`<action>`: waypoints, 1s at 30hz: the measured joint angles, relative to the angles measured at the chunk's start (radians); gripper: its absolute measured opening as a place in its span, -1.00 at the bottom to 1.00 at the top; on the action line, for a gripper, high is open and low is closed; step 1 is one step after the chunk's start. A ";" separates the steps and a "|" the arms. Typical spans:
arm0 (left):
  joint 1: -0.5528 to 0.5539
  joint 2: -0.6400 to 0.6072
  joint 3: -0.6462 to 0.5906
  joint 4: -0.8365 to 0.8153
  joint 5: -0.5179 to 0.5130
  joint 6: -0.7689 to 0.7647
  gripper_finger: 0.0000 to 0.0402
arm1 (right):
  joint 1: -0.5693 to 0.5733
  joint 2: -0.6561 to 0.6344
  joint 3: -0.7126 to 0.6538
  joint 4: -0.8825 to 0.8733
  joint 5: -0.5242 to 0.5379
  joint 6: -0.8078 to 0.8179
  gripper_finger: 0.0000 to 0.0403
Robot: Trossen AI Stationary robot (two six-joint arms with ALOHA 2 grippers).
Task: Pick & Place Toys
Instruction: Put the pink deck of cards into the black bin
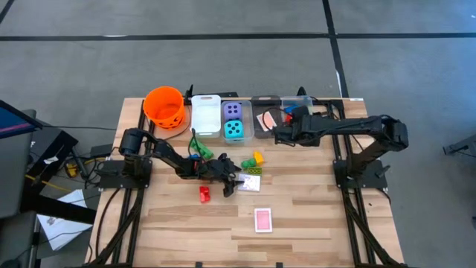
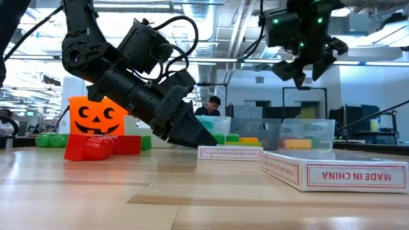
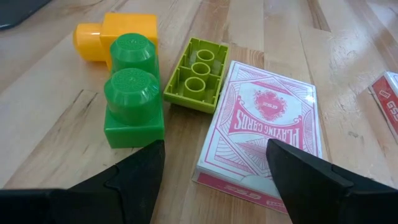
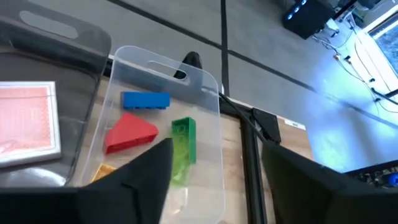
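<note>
Cards first: a pink-backed card pack [image 3: 264, 134] lies flat on the wooden table [image 1: 312, 216], and my left gripper [image 3: 214, 171] sits low right over its near end with its fingers spread, one either side of the gap and closed on nothing. Touching the pack's left edge is a lime brick [image 3: 197, 73] lying studs-down, then a green two-stud brick [image 3: 132, 93] just beside the left finger, with a yellow brick [image 3: 118, 37] behind that. From above, I see a red brick [image 1: 204, 194] near the left gripper's other side and a second card pack [image 1: 262, 219] well apart, nearer the table's front edge.

My right gripper [image 4: 214, 171] hangs above the far row of clear bins [image 1: 268, 117], fingers apart and empty. Below it, one bin [image 4: 205, 155] holds a blue brick [image 4: 145, 100], a red wedge [image 4: 129, 131] and a green brick [image 4: 182, 149]; the neighbouring bin holds a card [image 4: 28, 121]. Another bin carries the purple die [image 1: 233, 111] and teal die [image 1: 234, 129], beside the white bin.
</note>
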 joint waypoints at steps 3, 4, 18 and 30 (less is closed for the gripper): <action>0.000 0.000 0.000 0.000 0.000 0.000 0.36 | -0.012 0.000 0.000 0.032 0.000 -0.041 0.38; 0.000 0.000 0.000 0.000 0.000 0.000 0.36 | -0.014 0.000 0.000 0.039 0.000 -0.045 0.42; 0.000 0.004 -0.004 0.040 0.110 -0.128 0.36 | 0.472 0.000 0.000 0.145 0.142 -0.128 0.78; -0.001 -0.002 -0.002 0.094 0.214 -0.148 0.36 | 0.946 0.000 -0.032 0.289 0.192 0.047 0.86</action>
